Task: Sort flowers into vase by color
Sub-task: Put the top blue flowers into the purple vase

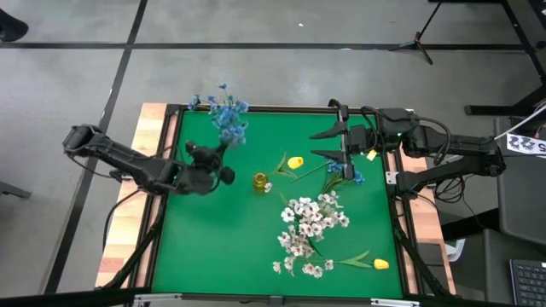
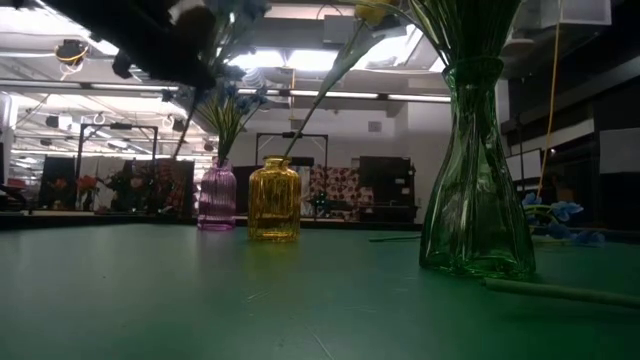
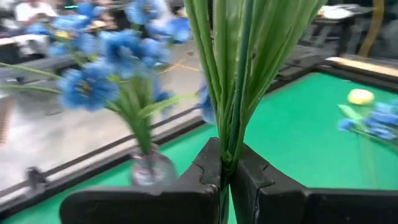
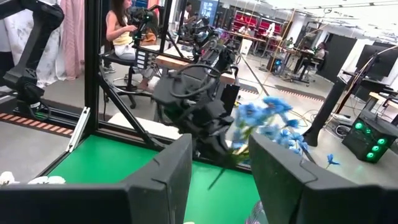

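Beyond the green counter [image 1: 222,256] lay a grey workshop floor, with desks, screens and seated people farther off. Sorting looked partly done: a pink vase [image 2: 217,197] already held blue flowers [image 1: 227,115] at the far edge, the yellow vase [image 1: 260,182] carried one stem, and the green vase [image 2: 474,190] held several. The left gripper [image 3: 222,177] had its jaws clamped on a bunch of green stems beside the blue blossoms. Left to sort on the counter were one yellow bud [image 1: 295,162] and a blue sprig [image 1: 344,172]. The right gripper [image 1: 338,143] hovered over that sprig, jaws wide and empty.
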You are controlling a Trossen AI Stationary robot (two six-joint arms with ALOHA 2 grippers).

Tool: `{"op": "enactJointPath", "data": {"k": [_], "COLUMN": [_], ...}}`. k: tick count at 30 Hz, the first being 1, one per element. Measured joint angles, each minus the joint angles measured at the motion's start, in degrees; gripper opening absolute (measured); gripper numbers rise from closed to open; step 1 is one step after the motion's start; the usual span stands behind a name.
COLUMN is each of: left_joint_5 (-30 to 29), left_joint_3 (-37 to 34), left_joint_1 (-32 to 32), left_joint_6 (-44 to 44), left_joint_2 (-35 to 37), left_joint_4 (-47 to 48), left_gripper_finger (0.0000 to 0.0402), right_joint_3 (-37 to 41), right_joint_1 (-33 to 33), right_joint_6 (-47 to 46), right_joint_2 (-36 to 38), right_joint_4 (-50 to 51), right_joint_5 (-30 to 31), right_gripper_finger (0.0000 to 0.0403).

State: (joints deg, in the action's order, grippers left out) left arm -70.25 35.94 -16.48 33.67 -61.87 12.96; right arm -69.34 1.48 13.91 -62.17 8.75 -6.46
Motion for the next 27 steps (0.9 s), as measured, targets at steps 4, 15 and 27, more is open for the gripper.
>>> {"op": "enactJointPath", "data": {"k": [4, 15, 27], "left_joint_5": [0.15, 9.25, 16.72], "left_joint_3": [0.00, 0.00, 0.00], "left_joint_1": [4.80, 15.78, 26.30], "left_joint_6": [-6.47, -31.05, -32.49], "left_joint_2": [0.00, 0.00, 0.00], "left_joint_4": [-4.44, -25.65, -29.16], "left_gripper_finger": [0.0007, 0.0006, 0.0006], "right_joint_3": [0.00, 0.00, 0.00], "right_joint_1": [0.00, 0.00, 0.00], "right_joint_6": [0.00, -0.12, -0.13], "right_joint_2": [0.00, 0.00, 0.00], "right_joint_4": [0.00, 1.28, 2.21], "right_joint_5": [0.00, -0.05, -0.61], "right_gripper_finger": [0.0159, 0.0159, 0.0159]}}
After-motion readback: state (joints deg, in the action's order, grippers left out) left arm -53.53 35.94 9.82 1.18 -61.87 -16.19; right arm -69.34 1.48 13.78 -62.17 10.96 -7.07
